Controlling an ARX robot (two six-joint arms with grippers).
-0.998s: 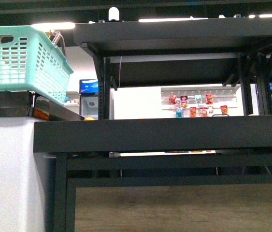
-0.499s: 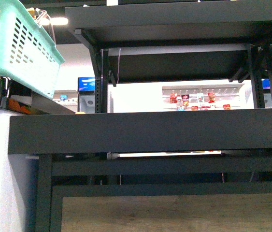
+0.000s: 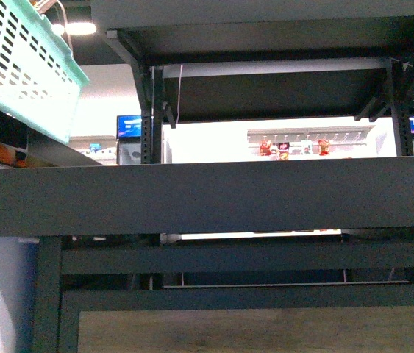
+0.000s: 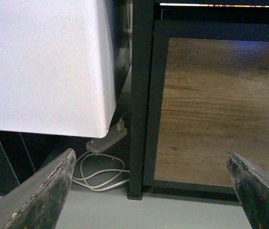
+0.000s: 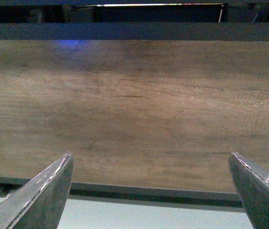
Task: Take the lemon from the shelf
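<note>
Grippers: left gripper (image 4: 149, 157) and right gripper (image 5: 149, 156) both gaped wide, empty | lemon stayed unseen, shelf (image 3: 207, 198) tray's front edge blocked view | risk: blind reach could strike that edge or roll lemon away

The shelf (image 3: 214, 198) stands in front, one wide tray tier running across and another above it. Up to the left, a basket (image 3: 23, 73) sits above a counter (image 3: 1, 294) beside the shelf. Behind, between the tiers, small packets (image 3: 295, 147) hang on a far wall. Under the lower tier stands a wood panel (image 3: 265, 331). On the floor by the shelf leg (image 4: 141, 95) lies a power strip (image 4: 104, 141) with its cable (image 4: 101, 172).
</note>
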